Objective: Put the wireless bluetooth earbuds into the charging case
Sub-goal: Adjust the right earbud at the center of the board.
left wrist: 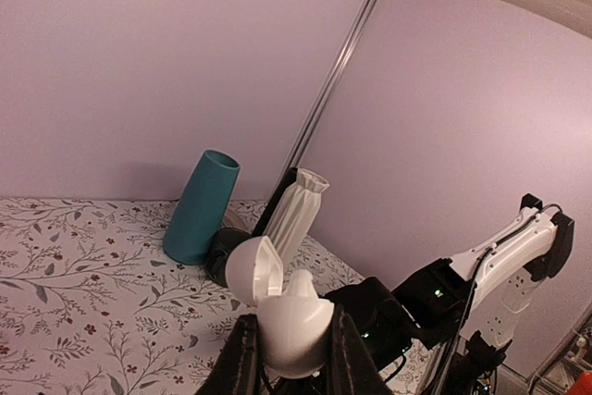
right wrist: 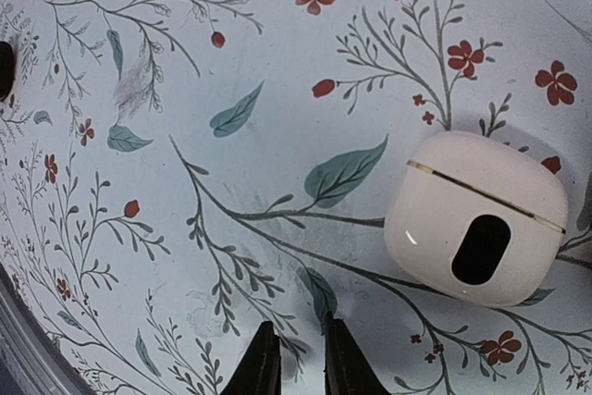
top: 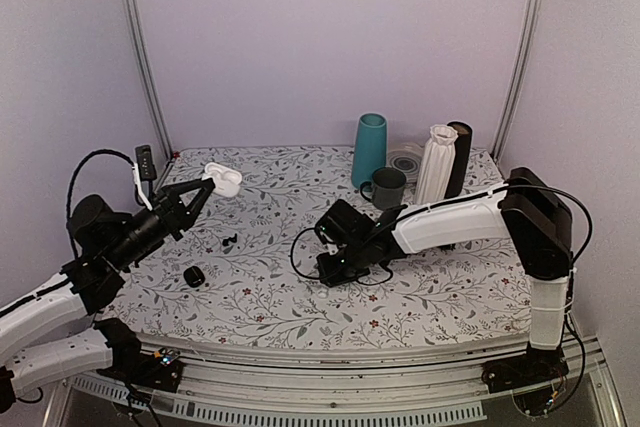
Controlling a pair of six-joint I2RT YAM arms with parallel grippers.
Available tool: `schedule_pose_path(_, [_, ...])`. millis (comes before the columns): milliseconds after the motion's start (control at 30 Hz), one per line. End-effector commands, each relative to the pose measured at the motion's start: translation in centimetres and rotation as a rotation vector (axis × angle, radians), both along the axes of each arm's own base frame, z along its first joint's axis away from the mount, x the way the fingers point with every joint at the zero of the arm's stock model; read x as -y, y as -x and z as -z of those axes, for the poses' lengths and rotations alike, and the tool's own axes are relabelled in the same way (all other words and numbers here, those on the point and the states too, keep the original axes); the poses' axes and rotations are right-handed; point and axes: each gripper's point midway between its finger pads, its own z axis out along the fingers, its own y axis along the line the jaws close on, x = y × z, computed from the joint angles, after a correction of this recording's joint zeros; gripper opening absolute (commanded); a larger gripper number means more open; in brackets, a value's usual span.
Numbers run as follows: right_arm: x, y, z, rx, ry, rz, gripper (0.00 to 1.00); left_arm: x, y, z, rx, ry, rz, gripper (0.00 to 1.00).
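- Closest to the left wrist camera, the left gripper [left wrist: 293,351] is clamped on the open white charging case [left wrist: 298,319]. The case is a smooth, glossy shell with its rounded lid tipped up, held in the air well left of the teal vase [top: 370,150].
- Both earbuds [top: 229,241] are tiny dark pieces lying on the cloth, left of the teal vase and nearer the arm bases, not in the case.
- Further left of the vase and nearer still lies a small black rounded object [top: 194,276].
- Low over the cloth in front of the teal vase, the right gripper [right wrist: 294,358] has its black fingertips partly open, with a clear gap and nothing between them.
- Just beside it lies a closed white case [right wrist: 476,219], pebble-smooth, with a fine seam and a dark oval mark.
- Covering the table is a flat tablecloth [top: 300,312], pale and printed with teal leaves, thin branches and red flowers.
- Tall, tapered and matte, the teal vase stands at the back. Right of it are a dark mug [top: 387,187], a white ribbed vase [top: 436,163] and a dark cylinder [top: 460,152].
- Plain lilac walls [top: 330,37] surround the table, with metal rails in the back corners.
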Motion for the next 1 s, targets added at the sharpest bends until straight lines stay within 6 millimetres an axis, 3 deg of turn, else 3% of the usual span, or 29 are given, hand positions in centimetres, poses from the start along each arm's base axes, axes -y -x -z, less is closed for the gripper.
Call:
schedule_pose_path(0, [0.0,-0.3,-1.6,0.042,-0.021,-0.006,0.17,-0.6,0.1,-0.3,0.011,0.012,-0.013,0.00])
schedule_pose_path(167, [0.7,1.0,-1.0,0.024,-0.005,-0.026,0.16,-0.5,0.1,-0.2,0.010,0.011,-0.014,0.00])
schedule_pose_path(400, [1.0,1.8,-2.7,0.058,0.004,-0.018,0.18,-0.3,-0.2,-0.2,0.010,0.009,-0.007,0.00])
schedule_pose_path(967, [1.7,3.8,0.4,0.004,0.077,-0.027,0.13,-0.2,-0.2,0.2,0.001,0.011,-0.005,0.00])
